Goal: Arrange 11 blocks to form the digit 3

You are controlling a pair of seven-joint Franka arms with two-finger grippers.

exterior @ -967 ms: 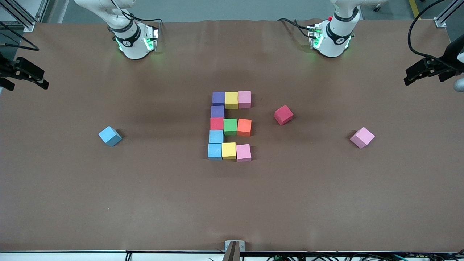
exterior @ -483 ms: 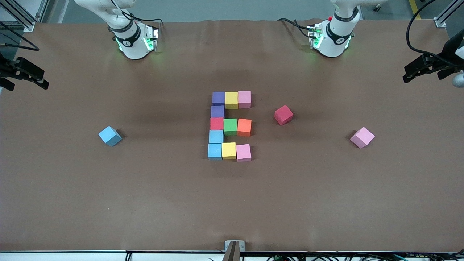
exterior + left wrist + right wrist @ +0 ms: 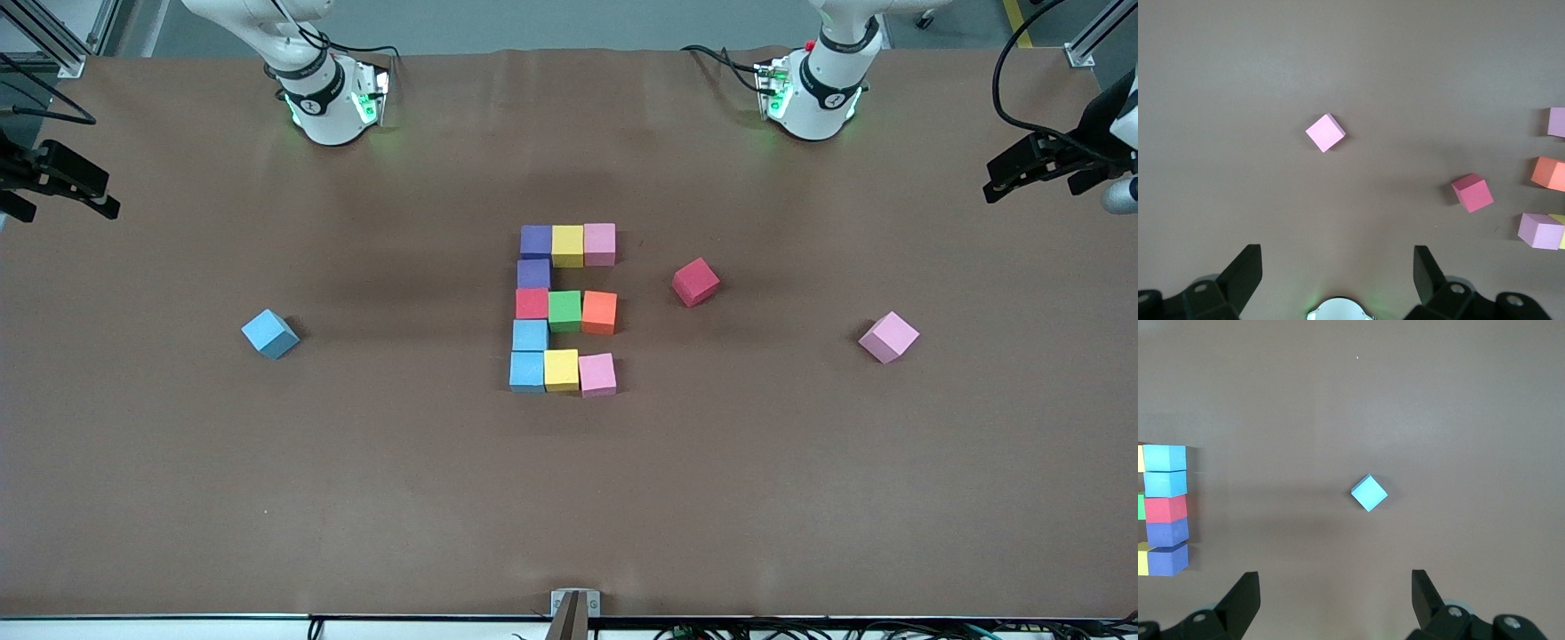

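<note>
Eleven blocks form the digit 3 at mid-table. One bar is purple, yellow, pink. The middle bar is red, green, orange. The bar nearest the front camera is blue, yellow, pink. A purple and a blue cube link the bars. My left gripper hangs open and empty high over the left arm's end, above a loose pink block. Open and empty too, my right gripper is high over the right arm's end, above a loose blue block.
A loose red block lies beside the digit, toward the left arm's end. The loose pink block and loose blue block sit apart on the brown table. Both arm bases stand along the edge farthest from the front camera.
My left gripper has drifted slightly at the edge of the front view. No block has moved, and the right gripper stays still.
</note>
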